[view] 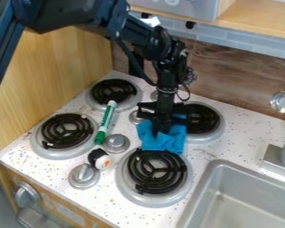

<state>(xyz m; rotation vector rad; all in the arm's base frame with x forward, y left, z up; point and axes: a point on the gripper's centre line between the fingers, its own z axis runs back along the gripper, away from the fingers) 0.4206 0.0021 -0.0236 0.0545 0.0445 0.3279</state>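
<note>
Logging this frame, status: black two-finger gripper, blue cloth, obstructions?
Gripper down at bunched blue cloth, grip unclear. Cloth reaches black coil burner nearest camera. Green-and-white marker, small black-and-white toy off to one side, clear of gripper.

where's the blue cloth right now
The blue cloth is just right of centre in the camera view, under the gripper, between the bottom burner and upper-right burner.

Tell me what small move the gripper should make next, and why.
Probably a slight, straight lift: the gripper is down at the bunched blue cloth, and rising a little would likely show whether the cloth is held. Sideways seems riskier, with a front coil and a rear coil close to the cloth.
</note>
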